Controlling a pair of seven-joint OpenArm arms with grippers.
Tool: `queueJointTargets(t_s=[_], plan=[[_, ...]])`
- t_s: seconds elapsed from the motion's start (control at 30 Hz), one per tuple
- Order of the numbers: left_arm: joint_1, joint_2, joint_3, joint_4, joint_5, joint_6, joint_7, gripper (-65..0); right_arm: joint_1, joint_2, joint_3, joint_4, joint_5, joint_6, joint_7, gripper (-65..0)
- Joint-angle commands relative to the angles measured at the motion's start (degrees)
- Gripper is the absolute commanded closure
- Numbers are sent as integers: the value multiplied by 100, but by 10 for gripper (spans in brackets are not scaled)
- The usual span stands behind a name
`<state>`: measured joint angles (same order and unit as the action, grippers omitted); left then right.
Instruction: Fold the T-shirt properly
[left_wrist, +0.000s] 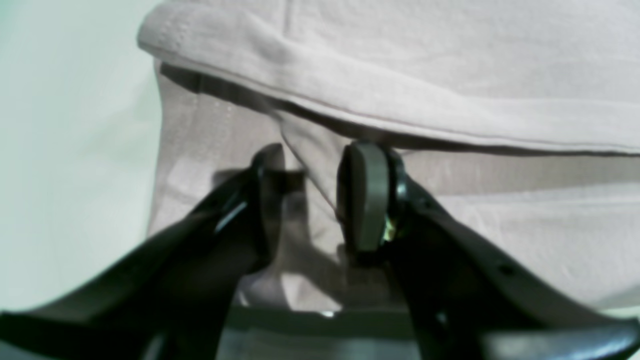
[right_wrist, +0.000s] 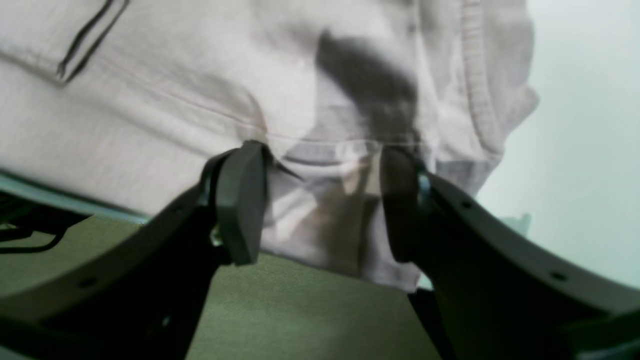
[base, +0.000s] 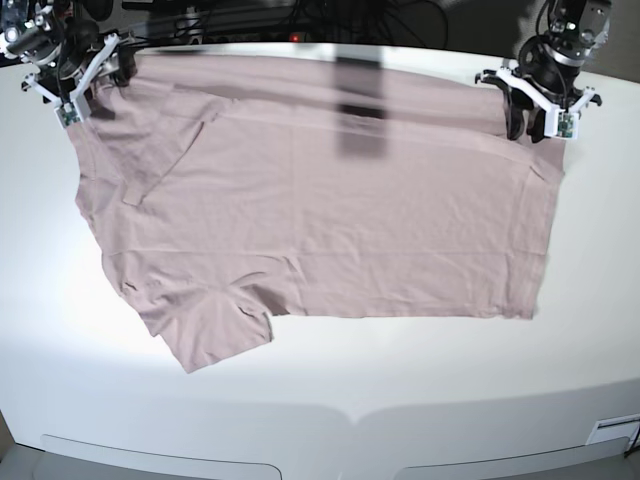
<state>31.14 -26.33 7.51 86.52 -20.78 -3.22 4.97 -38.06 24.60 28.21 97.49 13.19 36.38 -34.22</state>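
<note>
The mauve-pink T-shirt (base: 320, 210) lies spread flat across the white table, one sleeve (base: 210, 330) pointing toward the front left. At its far right corner my left gripper (base: 540, 115) stands open; in the left wrist view its fingers straddle a raised ridge of T-shirt (left_wrist: 400, 65) cloth, left gripper (left_wrist: 312, 200) low over a hem. My right gripper (base: 75, 85) is at the far left corner, open wide. In the right wrist view the right gripper (right_wrist: 320, 200) brackets the T-shirt (right_wrist: 150, 100) edge where it hangs over the table's rim.
The white table (base: 400, 380) has bare surface in front of and beside the shirt. Dark cables (base: 250, 20) run behind the far edge. A dark shadow band (base: 358, 100) falls on the cloth. Green floor (right_wrist: 300, 310) shows below the table's rim.
</note>
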Motion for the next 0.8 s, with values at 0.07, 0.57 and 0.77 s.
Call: queueJointTargets(t_s=[0.07, 0.57, 0.77], plan=[[428, 11, 109, -214, 131, 15, 2955, -215, 66, 98, 72, 55, -79, -63, 26, -355], [774, 11, 107, -103, 358, 15, 2669, -215, 92, 94, 70, 55, -46, 0, -52, -355], [776, 11, 107, 385, 883, 17, 2498, -215, 116, 96, 70, 129, 247, 4, -52, -355]])
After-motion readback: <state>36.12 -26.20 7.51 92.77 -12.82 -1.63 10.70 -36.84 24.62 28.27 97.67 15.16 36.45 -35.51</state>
